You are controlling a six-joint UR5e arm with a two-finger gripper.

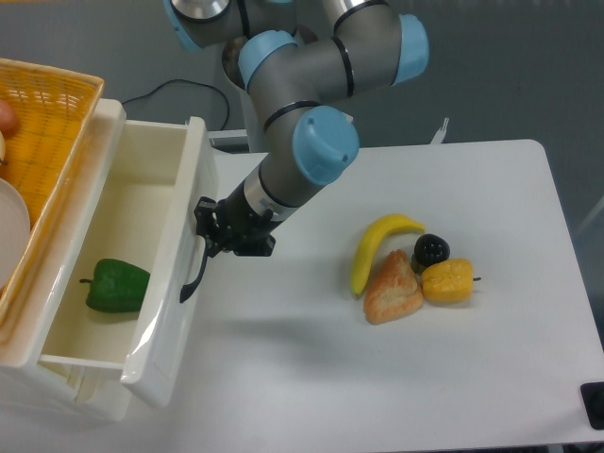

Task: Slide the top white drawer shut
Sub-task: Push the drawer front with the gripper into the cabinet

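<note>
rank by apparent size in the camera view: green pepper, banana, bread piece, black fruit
1. banana, longest
2. bread piece and green pepper, too alike to rank
3. black fruit, clearly smallest

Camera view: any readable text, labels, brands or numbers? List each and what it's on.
No text can be read in this view.
Small sticker with a red mark on the arm near its base: too small and blurred to read.
The top white drawer, the hand, the green pepper and the banana bear no visible markings.
</note>
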